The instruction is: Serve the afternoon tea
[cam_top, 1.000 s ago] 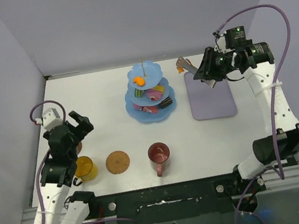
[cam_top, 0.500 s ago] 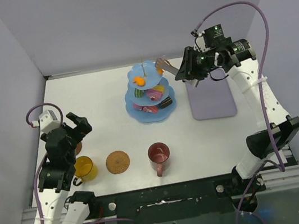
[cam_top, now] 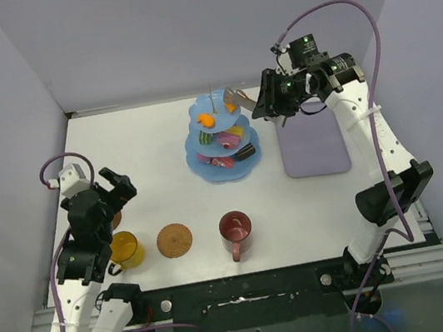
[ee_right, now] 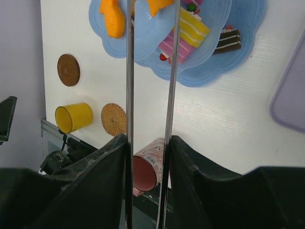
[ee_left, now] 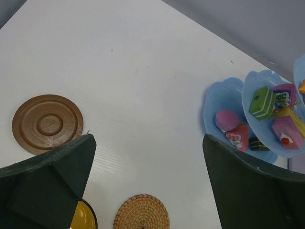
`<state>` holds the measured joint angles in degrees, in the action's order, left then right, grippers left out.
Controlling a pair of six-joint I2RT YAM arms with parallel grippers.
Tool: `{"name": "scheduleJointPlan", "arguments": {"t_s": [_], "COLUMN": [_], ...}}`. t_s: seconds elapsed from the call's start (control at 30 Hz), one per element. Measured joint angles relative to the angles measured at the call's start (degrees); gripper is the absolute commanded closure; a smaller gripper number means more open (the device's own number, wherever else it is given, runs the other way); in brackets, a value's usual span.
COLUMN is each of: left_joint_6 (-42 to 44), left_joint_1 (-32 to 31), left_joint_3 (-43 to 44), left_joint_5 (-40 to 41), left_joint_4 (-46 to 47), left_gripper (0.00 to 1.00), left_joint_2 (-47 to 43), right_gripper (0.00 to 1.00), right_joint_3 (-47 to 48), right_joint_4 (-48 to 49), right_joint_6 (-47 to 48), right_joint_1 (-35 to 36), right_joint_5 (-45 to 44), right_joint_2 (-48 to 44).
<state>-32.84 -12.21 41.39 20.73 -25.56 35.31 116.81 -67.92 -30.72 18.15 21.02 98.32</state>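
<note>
The light-blue three-tier stand [cam_top: 205, 168] stands mid-table with several toy cakes on it. My right gripper [cam_top: 266, 104] is shut on the metal tongs [cam_top: 236, 99], whose tips reach over the stand's top tier. In the right wrist view the tongs [ee_right: 128, 71] pinch an orange pastry [ee_right: 157, 5] next to another orange pastry [ee_right: 112, 19] on the stand [ee_right: 248, 19]. The yellow mug [cam_top: 125, 250], a woven coaster [cam_top: 174, 240] and the dark-red mug [cam_top: 236, 229] sit in a row near the front. My left gripper [cam_top: 119, 186] is open and empty above a smooth brown coaster [ee_left: 47, 124].
The lilac tray [cam_top: 313, 147] lies right of the stand, below my right arm. Purple walls close the left, back and right sides. The arm bases and a metal rail run along the front edge.
My right gripper has moved left with the tongs and pastry, from over the lilac tray to over the stand's top tier. The left arm has barely moved.
</note>
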Motion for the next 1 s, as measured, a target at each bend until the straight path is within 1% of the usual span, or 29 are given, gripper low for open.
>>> {"name": "scheduleJointPlan", "arguments": {"t_s": [0.23,0.63,0.73,0.83,1.0], "left_joint_6": [0.0,0.2,0.3,0.5,0.5], "left_joint_1": [0.0,0.0,0.0,0.0,0.0], "left_joint_3": [0.2,0.8,0.8,0.8,0.8], "left_joint_5": [-0.2,-0.5,-0.5,-0.5,-0.6], "left_joint_4": [-0.6,-1.9,-2.3,-2.4,-2.4], "left_gripper": [0.05,0.05,0.04,0.05,0.04], "left_joint_2": [0.5,1.0,0.5,0.3,0.5], "right_gripper": [0.61,0.64,0.65,0.65,0.66], "right_joint_3": [1.2,1.2,1.2,0.4,-5.2], "right_joint_4": [-0.3,-0.2,0.6,2.4,4.8], "right_joint_6": [0.6,0.2,-0.1,-0.5,-0.5], "right_joint_1": [0.0,-1.0,-3.1,-6.7,-13.0], "right_joint_5": [0.0,0.7,0.9,1.0,0.0], "right_joint_2": [0.0,-0.9,-2.6,-5.6,-11.7]}}
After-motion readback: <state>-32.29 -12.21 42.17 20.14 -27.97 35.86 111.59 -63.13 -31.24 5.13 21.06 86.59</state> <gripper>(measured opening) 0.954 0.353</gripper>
